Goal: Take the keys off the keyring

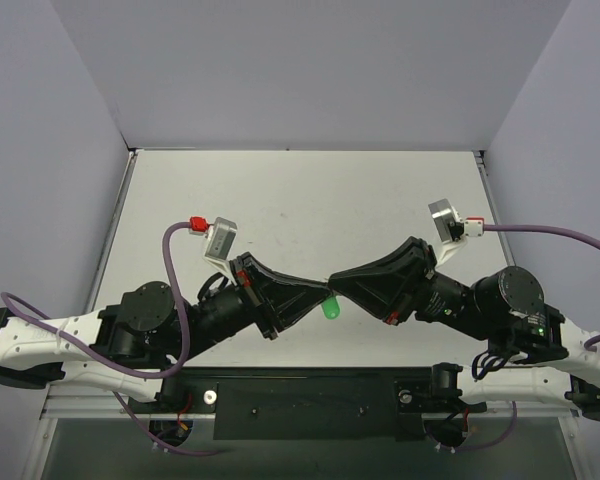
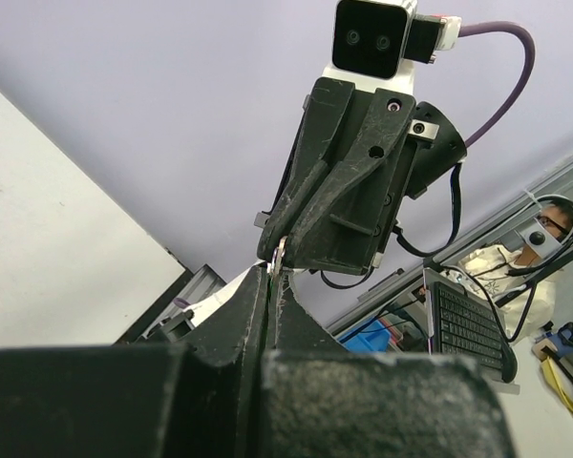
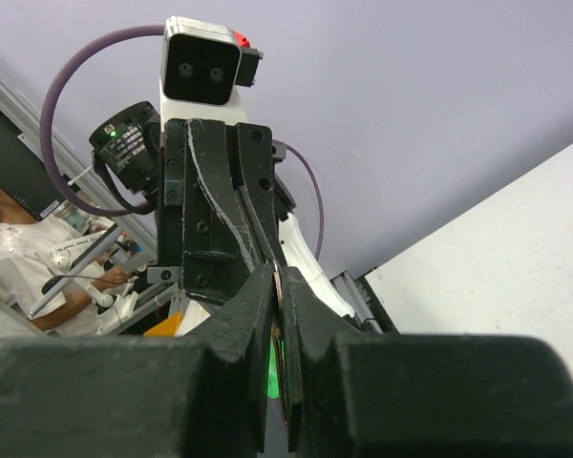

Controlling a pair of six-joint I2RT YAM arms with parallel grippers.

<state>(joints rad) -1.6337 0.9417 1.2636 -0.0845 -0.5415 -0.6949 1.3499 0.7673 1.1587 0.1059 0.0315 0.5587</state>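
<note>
While both arms are up off the bench [image 1: 310,210] and meeting tip to tip in the middle, nothing has actually come apart yet as far as anyone can see. The left gripper [image 2: 268,277] has its jaws pressed together. What exactly they're pinching is hidden from every view, so no call on that. The right gripper [image 3: 272,275] faces it head-on, jaws also together, and in the left wrist view a sliver of silver sits right at its tips. That looks like the key [image 2: 280,256], so the right arm seems to have nipped it.

The green keyring [image 1: 330,308] hangs in the air just under the spot where the two sets of tips touch, well clear of the bench. The right wrist view only catches a bit of green glow through the gap between its fingers.

Progress-wise this reads as the setup stage: both ends look grabbed, key and green piece look joined as one little bundle. The real work, pulling or twisting the key free of the ring, is still to do.
</note>
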